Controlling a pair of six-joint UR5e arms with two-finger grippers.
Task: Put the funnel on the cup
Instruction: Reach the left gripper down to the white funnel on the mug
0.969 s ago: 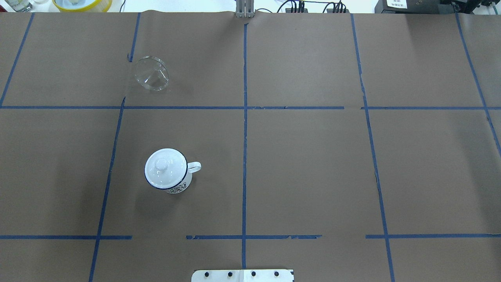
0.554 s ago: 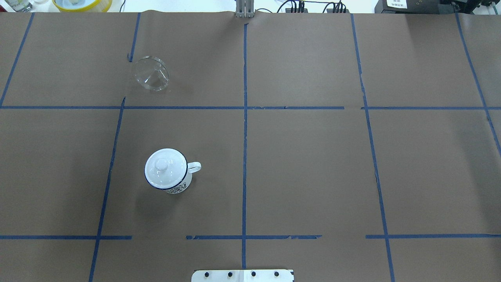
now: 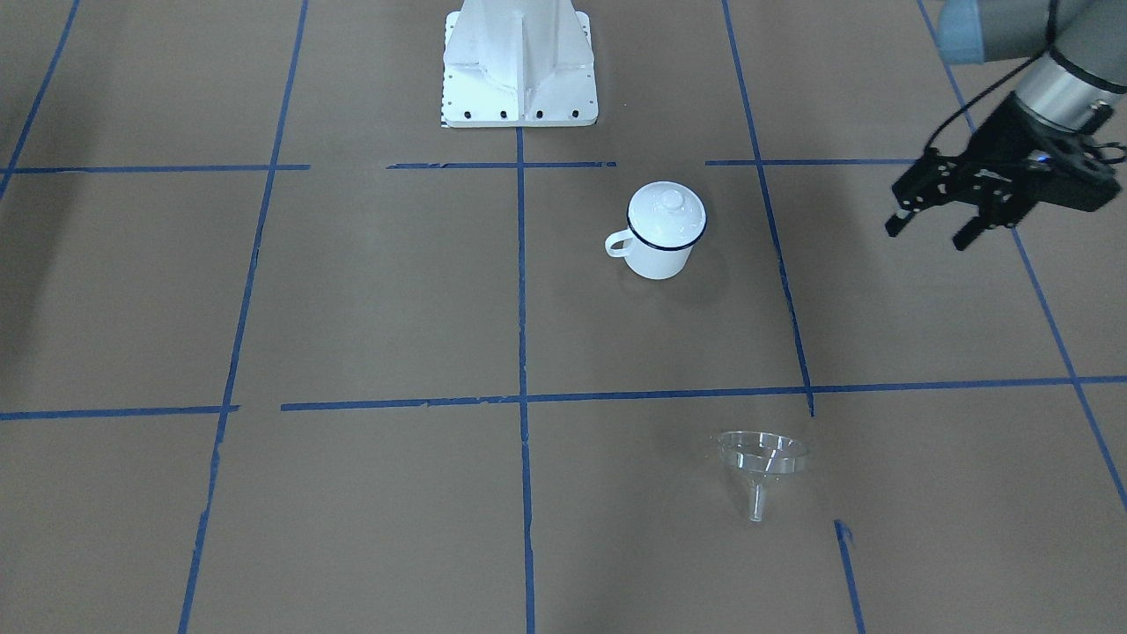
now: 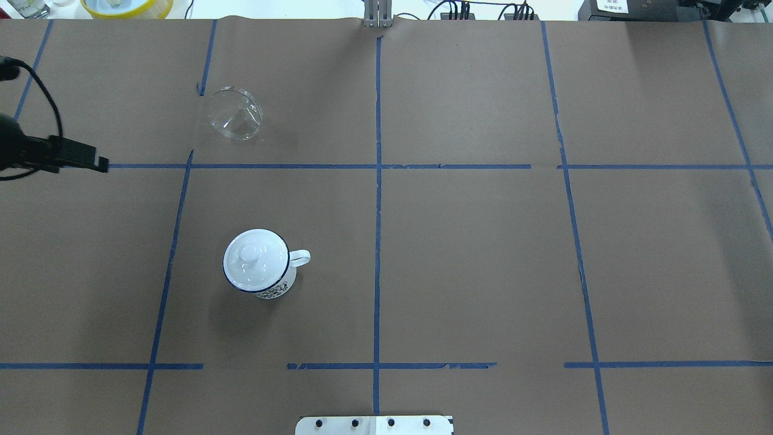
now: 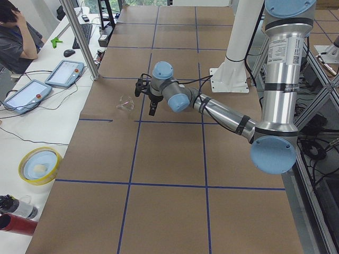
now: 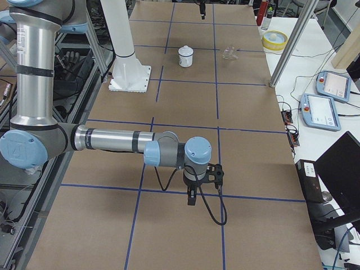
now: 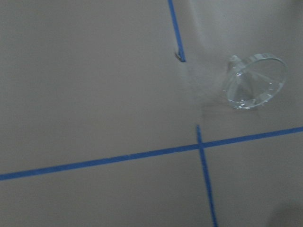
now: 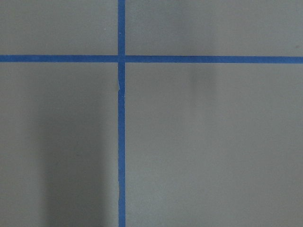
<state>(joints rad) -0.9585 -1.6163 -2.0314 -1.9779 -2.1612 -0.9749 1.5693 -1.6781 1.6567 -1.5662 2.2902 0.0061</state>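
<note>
The clear funnel [image 4: 234,113] lies tilted on its side at the far left of the table, spout pointing away from the robot base; it also shows in the front view [image 3: 762,458] and the left wrist view [image 7: 255,80]. The white cup [image 4: 279,287] with a dark blue rim stands upright nearer the base, handle to the right, with a white knobbed lid [image 4: 249,254] on it. My left gripper [image 3: 926,236] is open and empty, above the table left of both things, and it enters the overhead view [image 4: 96,163] at the left edge. My right gripper [image 6: 191,199] shows only in the right side view, far from both; it is open and empty.
The robot base plate [image 4: 374,425] sits at the near middle edge. A yellow bowl [image 4: 127,6] and bottles stand beyond the far left corner. Blue tape lines cross the brown paper. Tablets [image 5: 32,87] lie on a side bench.
My left gripper has come into the overhead view from the left edge. The funnel and the cup with its lid have not moved.
</note>
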